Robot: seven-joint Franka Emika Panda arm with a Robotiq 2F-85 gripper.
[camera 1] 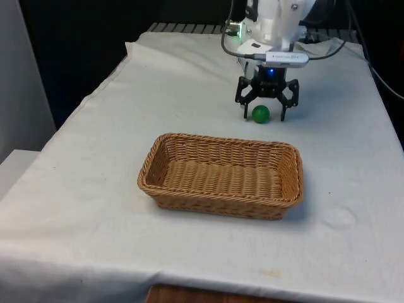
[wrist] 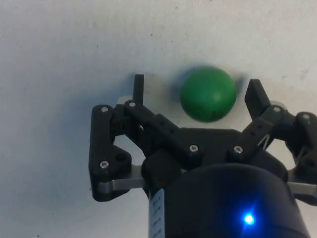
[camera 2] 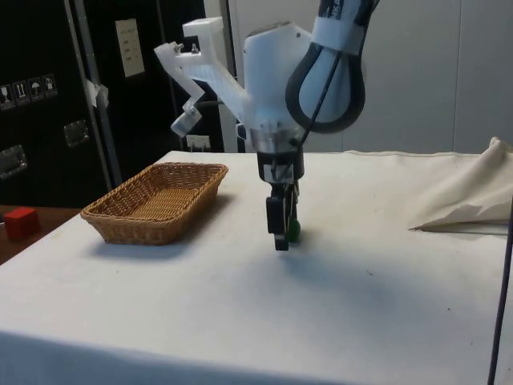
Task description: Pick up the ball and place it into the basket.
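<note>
— Item one, nearest us: oblong woven wicker basket (camera 1: 221, 183), tan, nothing in it. Everything else I'll place from that.

— Item two?

— Small round green ball (camera 1: 261, 113), resting on the cloth beyond the basket's far long rim, a bit towards its end on the front view's right.

— And the claw?

— Black two-finger gripper (camera 1: 264, 116), lowered around the ball, spread wide. Wrist view has the ball (wrist: 208, 94) sitting between the fingertips (wrist: 139, 87) with a gap on each side, nearer one finger than the other. It has hold of nothing.

— Risks?

— My guess: that off-centre position. The nearer finger would meet the ball first and could nudge it, and a smooth ball on cloth may roll or squirt out of the pinch. Lifted with only a shallow hold, it could drop short of the basket's rim.

— Surface?

— Table under a white cloth (camera 1: 95, 158), slightly creased; a fold (camera 2: 465, 200) is bunched up well away from the basket, on the ball's side.

— Room?

— Dark cabinets (camera 2: 48, 96) behind, and a small red block (camera 2: 21, 221) low down beside the basket's end of the table.
</note>
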